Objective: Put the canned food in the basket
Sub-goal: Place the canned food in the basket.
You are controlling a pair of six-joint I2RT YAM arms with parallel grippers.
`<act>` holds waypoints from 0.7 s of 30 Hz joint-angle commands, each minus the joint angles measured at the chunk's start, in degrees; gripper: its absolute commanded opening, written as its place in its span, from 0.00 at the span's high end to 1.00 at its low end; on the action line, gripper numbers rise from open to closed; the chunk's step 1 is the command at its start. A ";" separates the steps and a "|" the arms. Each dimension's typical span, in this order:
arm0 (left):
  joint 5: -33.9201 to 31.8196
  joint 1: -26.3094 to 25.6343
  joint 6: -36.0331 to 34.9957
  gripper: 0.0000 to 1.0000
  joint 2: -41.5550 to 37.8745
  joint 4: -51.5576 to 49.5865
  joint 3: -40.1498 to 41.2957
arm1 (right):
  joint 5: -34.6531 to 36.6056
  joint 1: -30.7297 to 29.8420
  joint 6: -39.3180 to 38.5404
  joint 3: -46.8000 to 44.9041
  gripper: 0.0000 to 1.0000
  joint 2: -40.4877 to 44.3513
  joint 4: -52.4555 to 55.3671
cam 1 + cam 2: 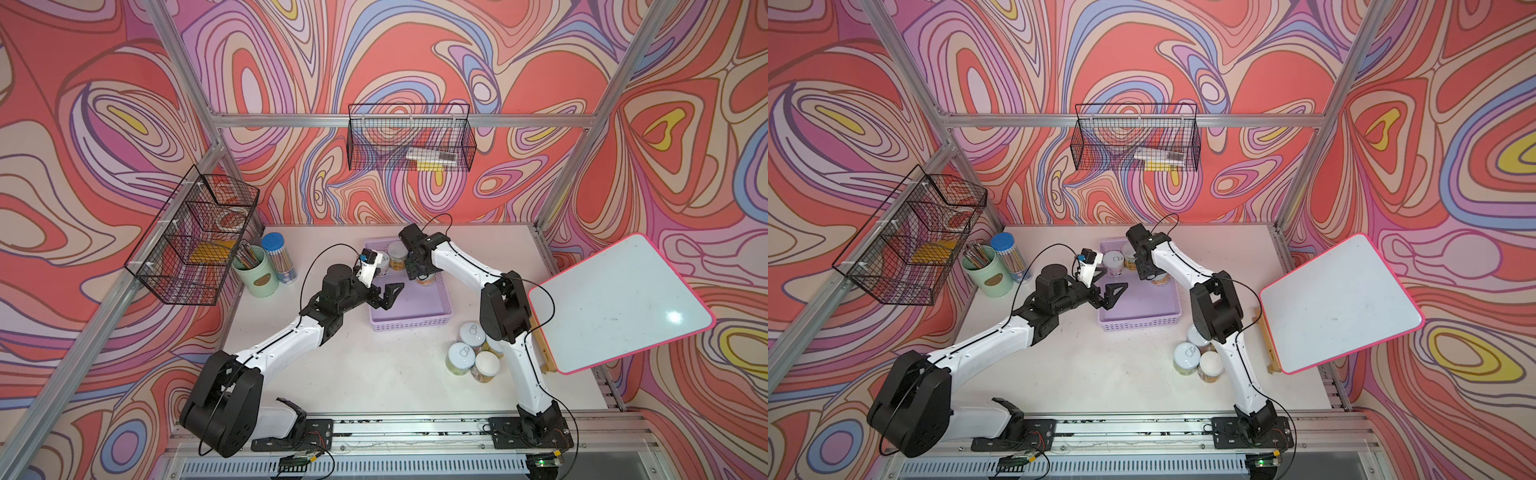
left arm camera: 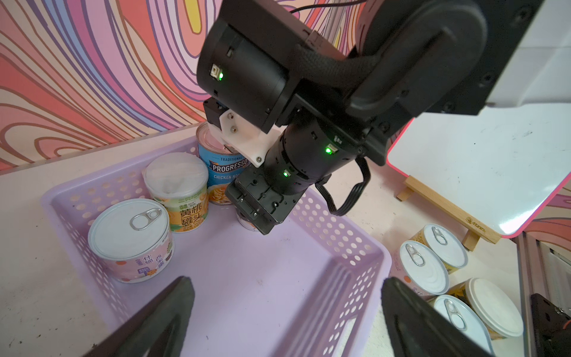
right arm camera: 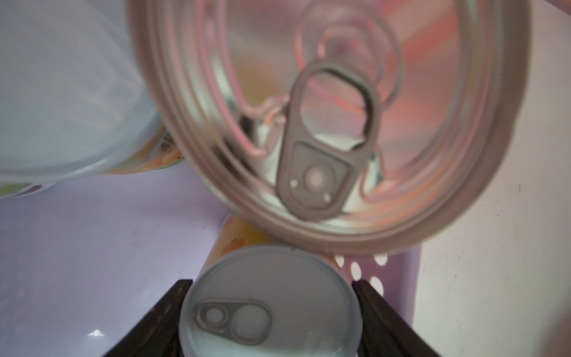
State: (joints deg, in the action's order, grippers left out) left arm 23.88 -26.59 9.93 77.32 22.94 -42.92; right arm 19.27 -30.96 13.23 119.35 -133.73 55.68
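Right end effector (image 3: 272,289) pinches a short can (image 3: 272,312) inside the basket (image 2: 340,235), close against the tall can (image 2: 227,167), which a careless withdrawal could topple; left end effector (image 2: 287,287) hangs spread, empty.

**Visitor:** What is the basket (image 2: 340,241)?
**Me:** Smooth lilac plastic, slightly glossy, with perforated sides.
**Visitor:** The cans?
**Me:** The tall can (image 3: 333,123) has a shiny ribbed metal top. The short can (image 3: 272,309) in my right gripper (image 3: 270,282) has a matt white lid and a dull grey metal tab.
**Visitor:** Beyond them?
**Me:** A glossy whiteboard (image 2: 479,179) on a bare wood easel (image 2: 448,211).
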 commanded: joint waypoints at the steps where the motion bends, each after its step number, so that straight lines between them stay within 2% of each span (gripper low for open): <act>1: 0.47 0.16 0.35 0.01 -0.77 1.85 0.81 | 5.15 0.59 -0.33 1.77 0.25 -0.66 -3.03; 4: 0.22 0.17 0.60 0.01 -0.94 2.22 1.29 | 4.93 0.61 -0.23 1.59 0.17 -0.65 -3.00; 8: 0.37 0.15 0.87 0.01 -0.80 2.97 2.03 | 4.42 0.55 -0.49 1.46 0.11 -0.40 -2.95; 15: 0.99 0.13 1.14 0.01 -0.66 2.69 2.14 | 2.55 0.55 -0.58 -0.52 0.14 2.61 -4.14; 21: 1.61 -0.37 1.39 0.01 -1.92 1.43 2.74 | -5.37 0.37 0.21 -8.75 0.17 10.18 -9.90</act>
State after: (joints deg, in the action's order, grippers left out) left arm 24.29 -26.65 10.57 77.21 23.92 -41.04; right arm 18.09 -30.76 12.75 113.56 -129.14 49.41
